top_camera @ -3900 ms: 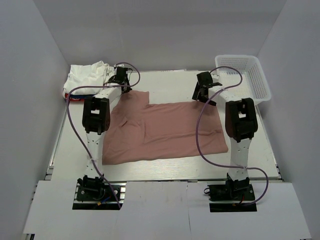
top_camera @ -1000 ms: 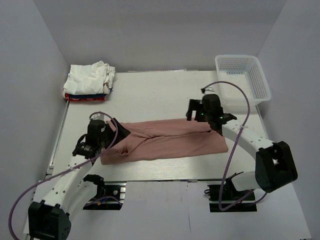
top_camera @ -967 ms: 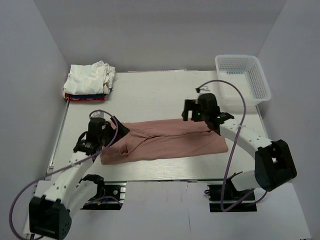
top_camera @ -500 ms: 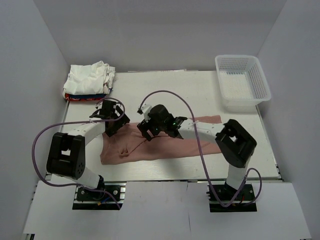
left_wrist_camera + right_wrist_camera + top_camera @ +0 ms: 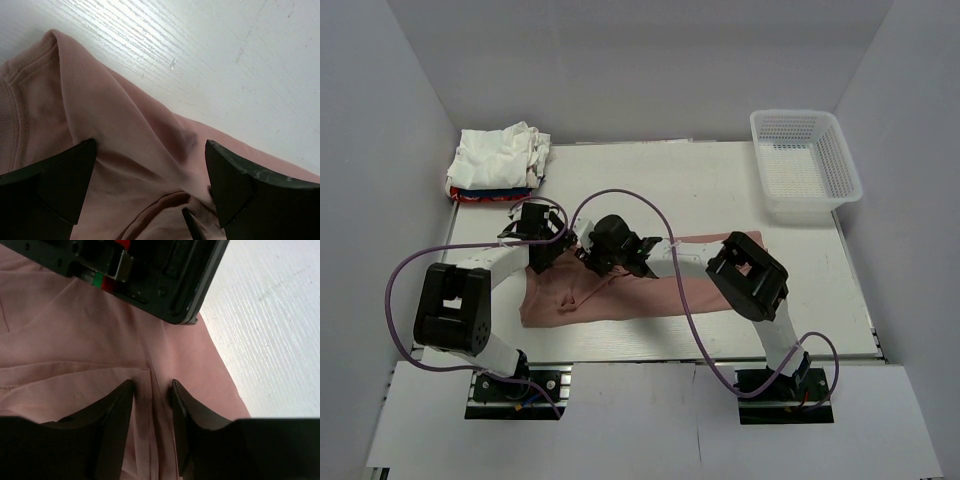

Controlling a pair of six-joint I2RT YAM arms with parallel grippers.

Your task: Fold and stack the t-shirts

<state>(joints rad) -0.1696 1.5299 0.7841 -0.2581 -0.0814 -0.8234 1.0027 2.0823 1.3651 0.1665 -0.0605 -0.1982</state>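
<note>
Pink t-shirt (image 5: 660,290), partly hidden under right gripper (image 5: 152,389) clamped on it; left gripper (image 5: 150,152) spread apart.

Pink t-shirt (image 5: 630,298) lies folded lengthwise; other shirts (image 5: 500,160) piled far-left.

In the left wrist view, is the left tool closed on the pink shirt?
No, the left tool is open: its two fingers stand wide apart, and the pink shirt lies between them.

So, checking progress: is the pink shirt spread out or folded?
Folded: the pink shirt lies as a narrow band, with an overlapping layer edge in the right wrist view.
</note>
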